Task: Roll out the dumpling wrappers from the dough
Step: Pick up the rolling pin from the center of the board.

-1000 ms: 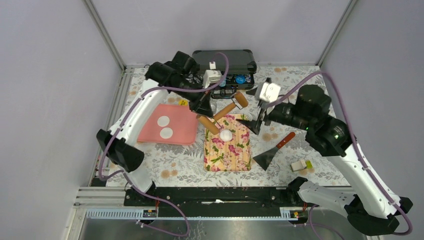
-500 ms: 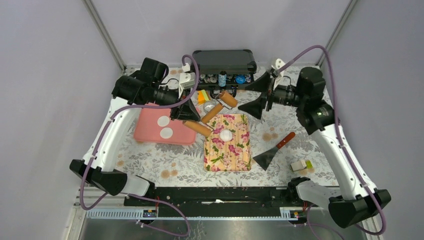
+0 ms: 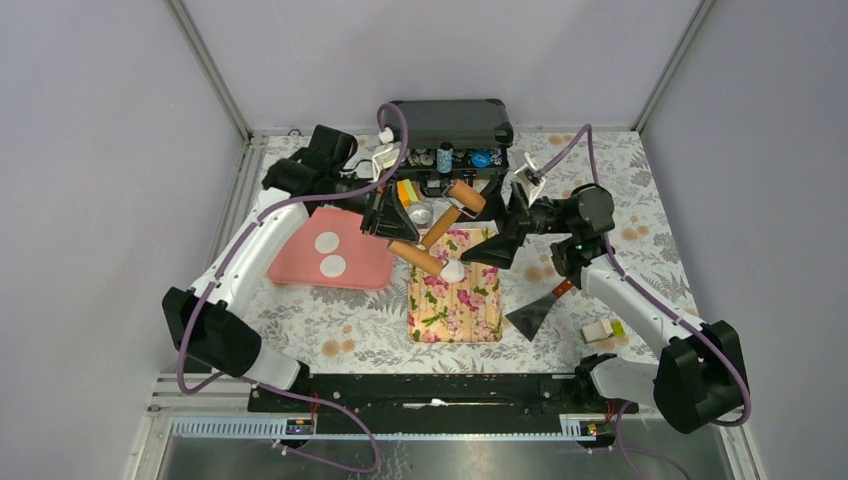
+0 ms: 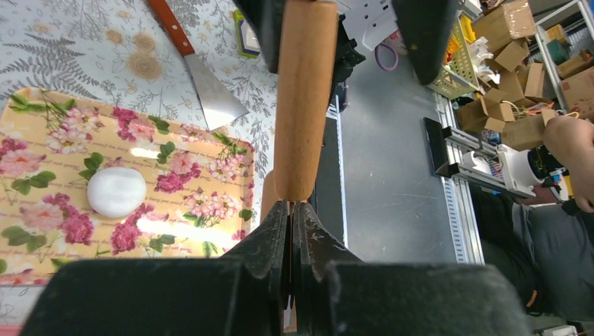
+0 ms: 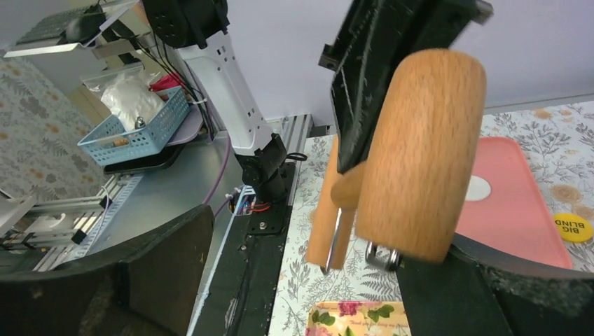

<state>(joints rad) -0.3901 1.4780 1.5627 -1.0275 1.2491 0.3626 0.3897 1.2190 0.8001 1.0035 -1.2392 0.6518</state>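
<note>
So far, a part of the work is done. Well to the left of the left jaws, the flat pink plastic tray carries two thin white round dumpling wrappers. They lie near each other but apart, and I judge them as finished pieces.

The left gripper has its jaws nearly together, and they hold the thin metal frame of the light brown wooden roller, which has a cylinder head at each end. One head reaches out in front of these jaws and down toward the rectangular tray with pink flower print.

On that floral tray, just beyond the roller's low head, sits the small white rounded dough lump. It is thick and round, not pressed flat, so this piece is not yet rolled. From above, the head seems to be at the lump's edge, but the left wrist view shows a gap, so I cannot tell if they touch.

The right gripper hangs just right of the lump, with its jaws wide and nothing between them. Below and to the right of these jaws lies the metal scraper with a red-brown handle.

In my judgement, what is left is to flatten this lump and to bring it to the pink tray.
</note>
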